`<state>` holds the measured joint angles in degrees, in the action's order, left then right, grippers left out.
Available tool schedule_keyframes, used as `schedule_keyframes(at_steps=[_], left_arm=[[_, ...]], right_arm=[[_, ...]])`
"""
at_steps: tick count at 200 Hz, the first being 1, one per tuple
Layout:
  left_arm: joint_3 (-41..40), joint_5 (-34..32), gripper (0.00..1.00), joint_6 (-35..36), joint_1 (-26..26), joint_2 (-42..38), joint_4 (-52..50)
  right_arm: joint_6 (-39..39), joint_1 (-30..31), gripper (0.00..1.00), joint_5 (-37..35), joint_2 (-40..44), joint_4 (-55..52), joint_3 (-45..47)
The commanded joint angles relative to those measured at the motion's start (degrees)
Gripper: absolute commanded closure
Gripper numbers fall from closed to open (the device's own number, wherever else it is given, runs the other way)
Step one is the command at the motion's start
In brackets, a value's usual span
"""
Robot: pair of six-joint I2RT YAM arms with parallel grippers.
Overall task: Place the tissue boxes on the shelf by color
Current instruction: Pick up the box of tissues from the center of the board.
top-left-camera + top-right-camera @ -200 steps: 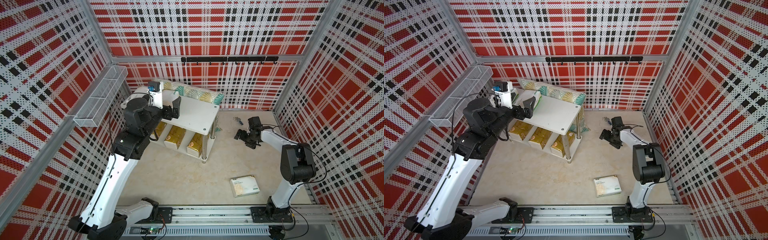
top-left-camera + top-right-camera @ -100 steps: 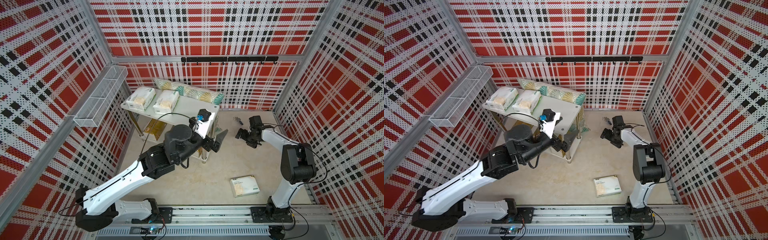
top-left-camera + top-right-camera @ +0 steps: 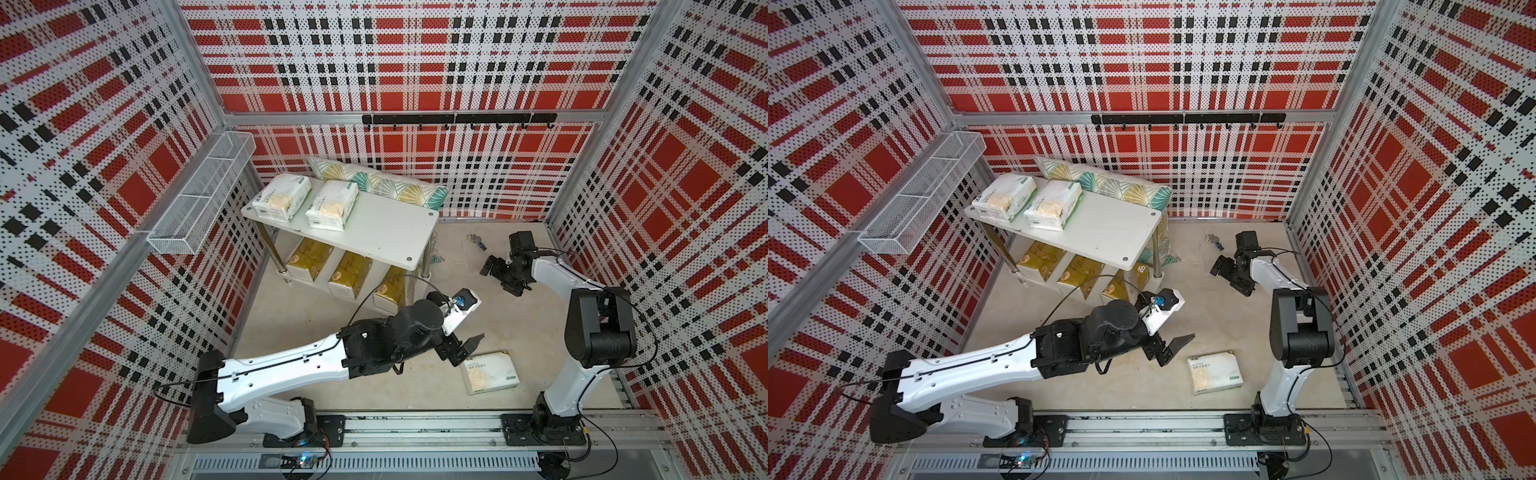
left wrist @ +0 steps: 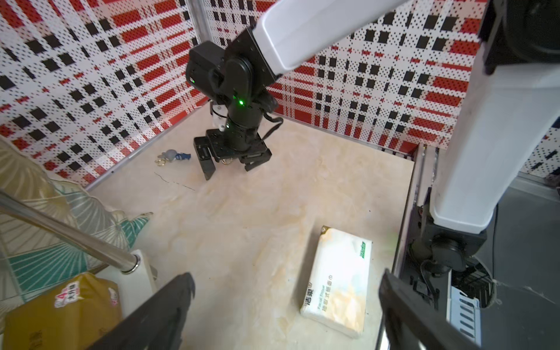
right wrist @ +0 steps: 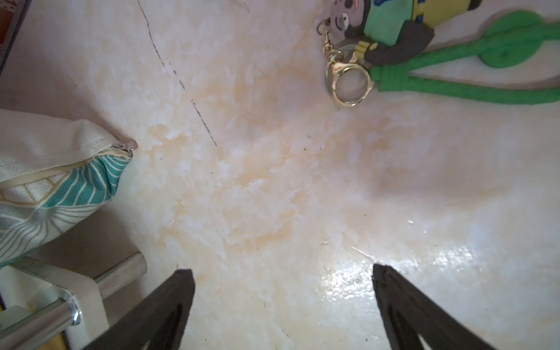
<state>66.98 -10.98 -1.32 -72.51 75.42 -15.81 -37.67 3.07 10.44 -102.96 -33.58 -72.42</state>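
Observation:
The white two-tier shelf (image 3: 386, 237) stands at the back left. Two white tissue boxes (image 3: 282, 201) (image 3: 332, 204) lie side by side on its top. Three gold ones (image 3: 309, 258) (image 3: 350, 274) (image 3: 392, 287) sit in a row on its lower tier. A third white tissue box (image 3: 490, 372) (image 3: 1216, 371) (image 4: 339, 281) lies flat on the floor at the front right. My left gripper (image 3: 465, 350) (image 3: 1172, 350) (image 4: 286, 280) hangs open well above the floor, still short of that box. My right gripper (image 3: 498, 278) (image 5: 281, 271) is open and empty, low over bare floor right of the shelf.
A teal-and-gold pillow (image 3: 382, 187) leans behind the shelf, its corner reaching the floor (image 5: 45, 181). A keychain with a green strap (image 5: 394, 45) lies on the floor near my right gripper. A wire basket (image 3: 199, 208) hangs on the left wall.
My left arm has swung from the shelf top down toward the front right, still well above the floor and short of the lone white box. The two white boxes on top are now uncovered. The right arm has moved slightly to the right.

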Motion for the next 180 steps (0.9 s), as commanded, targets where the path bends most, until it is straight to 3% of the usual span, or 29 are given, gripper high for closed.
schedule_keyframes(at_steps=[1, 64, 141, 180], left_arm=[[-2.4, 4.3, 0.01, -0.57, -1.06, 3.18, 3.68], [-10.37, 12.17, 0.01, -0.78, -1.26, 10.26, 11.35], [-9.48, 6.32, 0.01, 0.4, -1.98, 22.49, 14.46], [-8.49, 6.91, 0.01, 1.2, -1.93, 25.09, 14.87]], right_arm=[[0.65, -0.47, 0.0, -0.42, 2.15, -0.59, 1.05], [0.89, -1.04, 0.0, -0.51, 3.02, -0.67, 2.02], [1.28, -1.14, 0.0, -0.42, 3.11, -0.7, 2.2], [1.28, -1.14, 0.0, -0.15, 2.85, -0.47, 2.26]])
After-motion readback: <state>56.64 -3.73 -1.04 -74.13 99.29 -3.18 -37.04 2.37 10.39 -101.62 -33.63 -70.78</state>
